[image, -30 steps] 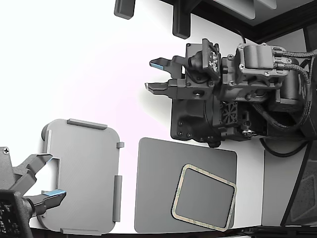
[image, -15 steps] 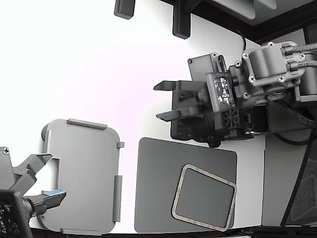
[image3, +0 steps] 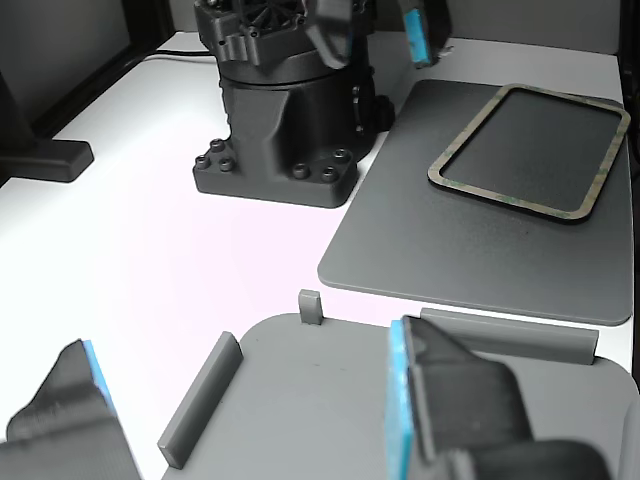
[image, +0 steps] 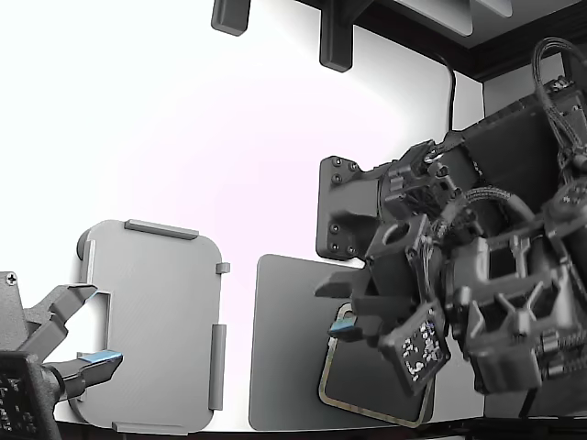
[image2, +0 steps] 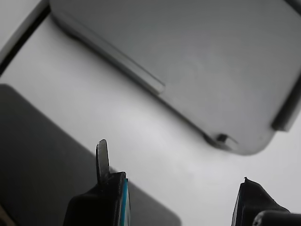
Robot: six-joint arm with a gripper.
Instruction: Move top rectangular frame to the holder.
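Note:
The top rectangular frame (image: pixel 367 410), a thin pale mottled band with a hollow centre, lies flat on the dark grey mat (image: pixel 284 348); the arm covers much of it in the exterior view. In the other view the frame (image3: pixel 505 197) shows whole. The holder (image: pixel 151 321) is a light grey tray at the exterior view's left, also seen in the wrist view (image2: pixel 211 61). My gripper (image: pixel 337 307) hovers open over the frame's back-left corner, pointing toward the holder. In the wrist view the gripper (image2: pixel 178 197) holds nothing between its fingers.
A second arm's gripper (image: pixel 83 330) stands open at the holder's left edge, large in the other view's foreground. The black arm base (image3: pixel 280 120) stands beside the mat (image3: pixel 450 250). White table lies between mat and holder.
My arm has swung down from behind the mat to just over the frame's corner. The gripper stayed open. Frame, holder and second arm have not moved.

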